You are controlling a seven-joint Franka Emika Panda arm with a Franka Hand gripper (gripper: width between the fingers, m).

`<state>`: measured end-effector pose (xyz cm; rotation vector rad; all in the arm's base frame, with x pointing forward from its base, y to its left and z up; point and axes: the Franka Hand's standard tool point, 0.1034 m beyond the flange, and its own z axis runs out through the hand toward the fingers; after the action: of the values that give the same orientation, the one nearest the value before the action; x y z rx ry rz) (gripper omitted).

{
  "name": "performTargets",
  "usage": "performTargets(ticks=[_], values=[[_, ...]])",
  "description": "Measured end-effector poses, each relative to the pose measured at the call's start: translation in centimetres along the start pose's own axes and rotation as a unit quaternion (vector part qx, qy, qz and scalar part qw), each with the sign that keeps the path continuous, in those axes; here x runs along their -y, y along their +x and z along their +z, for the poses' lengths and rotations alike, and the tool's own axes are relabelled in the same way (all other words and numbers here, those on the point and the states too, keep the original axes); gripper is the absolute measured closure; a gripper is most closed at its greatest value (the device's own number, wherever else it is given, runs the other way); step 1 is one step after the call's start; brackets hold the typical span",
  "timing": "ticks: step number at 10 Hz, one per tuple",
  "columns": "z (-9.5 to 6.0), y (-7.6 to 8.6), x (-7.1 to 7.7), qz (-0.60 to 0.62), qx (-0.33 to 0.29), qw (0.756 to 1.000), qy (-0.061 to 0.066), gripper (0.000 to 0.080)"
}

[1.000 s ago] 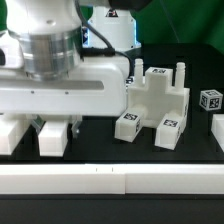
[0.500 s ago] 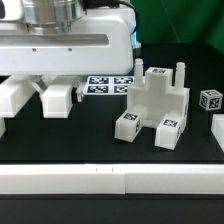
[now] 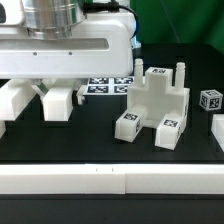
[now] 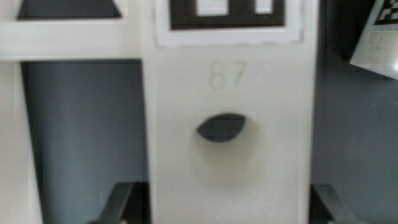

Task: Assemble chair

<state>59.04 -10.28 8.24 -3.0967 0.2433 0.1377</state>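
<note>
In the wrist view a wide white chair bar [image 4: 226,90] with a round hole and a square tag at its far end fills the space between the dark jaws. My gripper [image 4: 226,205] is shut on it. A second white strip [image 4: 9,130] runs beside it across a dark slot. In the exterior view the gripper [image 3: 35,105] hangs at the left, above the table, with white blocky ends [image 3: 60,102] under the hand. The chair's seat block [image 3: 155,105], with tags and two upright pegs, stands apart to the exterior view's right.
The marker board [image 3: 110,86] lies flat behind, between the hand and the seat block. A small tagged white piece [image 3: 210,100] and another white part [image 3: 219,128] sit at the far right. A white rail [image 3: 110,180] runs along the front edge.
The hand has risen from the table with the white part in its grip, uncovering the marker board. Over the last half second it has barely moved.
</note>
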Motion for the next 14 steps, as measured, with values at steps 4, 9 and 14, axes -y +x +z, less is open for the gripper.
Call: performTargets(ticks=[4,9,14], values=[[-3.6,-3.2,3.6,0.043,-0.007,0.999,0.014,0.0511],[-4.1,-2.0,8.3,0.058,-0.012,0.998,0.01,0.0511],[-3.5,-4.6,8.6,0.19,0.002,0.982,0.019,0.0511]])
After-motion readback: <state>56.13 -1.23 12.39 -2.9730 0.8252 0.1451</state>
